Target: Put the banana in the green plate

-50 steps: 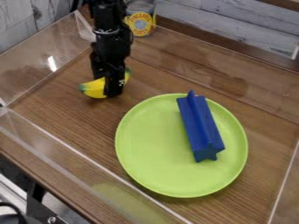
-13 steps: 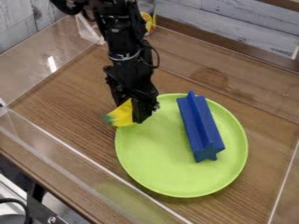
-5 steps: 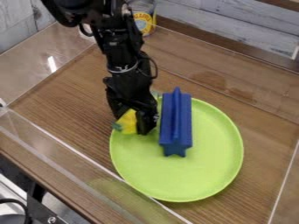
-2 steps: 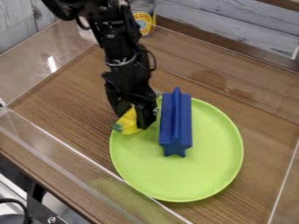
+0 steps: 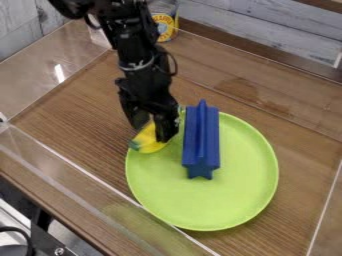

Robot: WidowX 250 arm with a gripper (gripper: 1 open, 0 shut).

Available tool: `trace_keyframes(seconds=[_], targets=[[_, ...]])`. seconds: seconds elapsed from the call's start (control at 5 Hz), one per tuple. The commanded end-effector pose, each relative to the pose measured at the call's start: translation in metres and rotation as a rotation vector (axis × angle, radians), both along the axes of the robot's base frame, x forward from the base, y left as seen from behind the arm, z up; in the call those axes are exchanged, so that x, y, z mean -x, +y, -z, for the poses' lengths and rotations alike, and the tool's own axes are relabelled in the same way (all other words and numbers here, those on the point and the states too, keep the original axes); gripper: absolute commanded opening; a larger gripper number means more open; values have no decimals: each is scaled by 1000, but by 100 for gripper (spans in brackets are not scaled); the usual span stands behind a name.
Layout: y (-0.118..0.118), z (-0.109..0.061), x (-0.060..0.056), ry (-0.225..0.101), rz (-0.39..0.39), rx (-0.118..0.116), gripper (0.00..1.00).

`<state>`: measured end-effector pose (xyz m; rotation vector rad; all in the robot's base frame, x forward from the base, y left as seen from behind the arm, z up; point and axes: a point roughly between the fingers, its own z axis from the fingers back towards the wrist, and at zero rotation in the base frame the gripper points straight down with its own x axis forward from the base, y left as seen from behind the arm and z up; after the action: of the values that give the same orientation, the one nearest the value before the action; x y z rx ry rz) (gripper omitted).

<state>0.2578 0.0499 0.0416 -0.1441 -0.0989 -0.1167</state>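
The small yellow banana (image 5: pixel 144 144) lies on the left edge of the lime-green plate (image 5: pixel 227 205), partly hidden by my fingers. My gripper (image 5: pixel 151 133) points straight down just above it. It is closed, with a finger on each side of the banana's upper part and a grip on it. A long blue block (image 5: pixel 199 138) stands on the plate just right of the gripper.
A wooden table (image 5: pixel 67 110) carries the plate inside clear plastic walls (image 5: pixel 40 170) on the left and front. A yellow-labelled can (image 5: pixel 162 24) stands at the back behind the arm. A grey plank wall runs behind.
The banana went from the table at the left onto the plate's left edge. The plate and blue block shifted a little left. Over the last second the gripper has stayed closed and almost still.
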Motion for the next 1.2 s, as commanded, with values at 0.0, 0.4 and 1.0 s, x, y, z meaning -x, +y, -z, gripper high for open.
trace_keyframes(seconds=[0.0, 0.4, 1.0], targets=[[6, -22, -9, -72, -17, -15, 100], [7, -29, -11, -85, -20, -13, 100], [6, -36, -13, -96, -17, -8, 100]])
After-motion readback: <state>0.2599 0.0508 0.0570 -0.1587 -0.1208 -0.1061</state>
